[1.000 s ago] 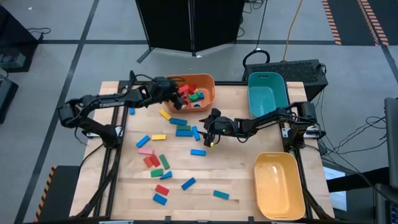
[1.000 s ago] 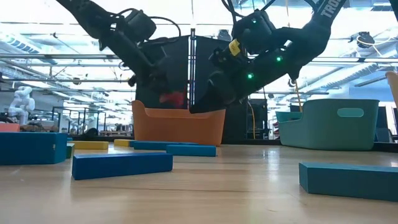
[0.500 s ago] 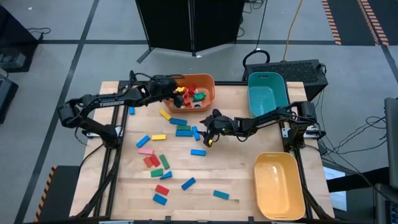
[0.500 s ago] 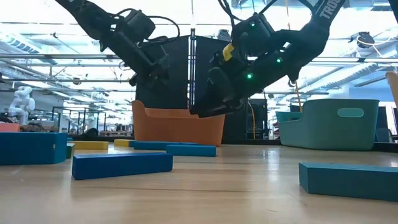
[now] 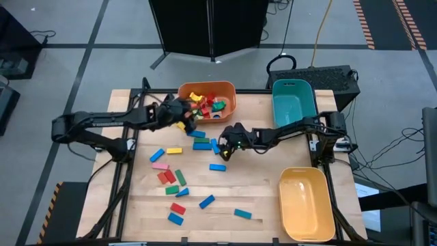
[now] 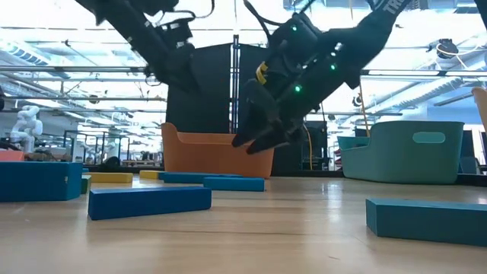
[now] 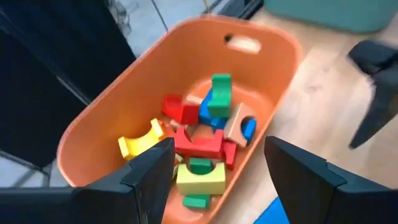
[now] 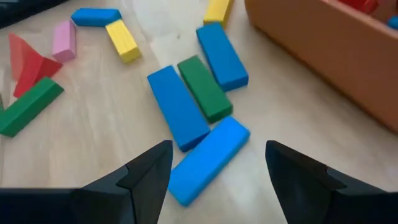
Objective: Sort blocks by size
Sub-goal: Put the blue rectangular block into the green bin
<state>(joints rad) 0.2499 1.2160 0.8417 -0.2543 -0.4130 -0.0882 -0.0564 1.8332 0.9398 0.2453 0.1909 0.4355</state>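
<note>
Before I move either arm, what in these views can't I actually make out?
- Orange bin contents: low view, hidden by its wall.
- Lowest blocks in the orange bin's pile: left wrist view, covered by those on top.
- Teal bin inside: low view, wall blocks it.
- Blue block: low view, cut off by the picture's edge.

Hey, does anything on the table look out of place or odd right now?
Mostly normal mid-sort scatter. One oddity: only the orange bin holds blocks, in mixed shapes including arches, while the teal bin and yellow bin hold none. Nothing looks damaged.
</note>
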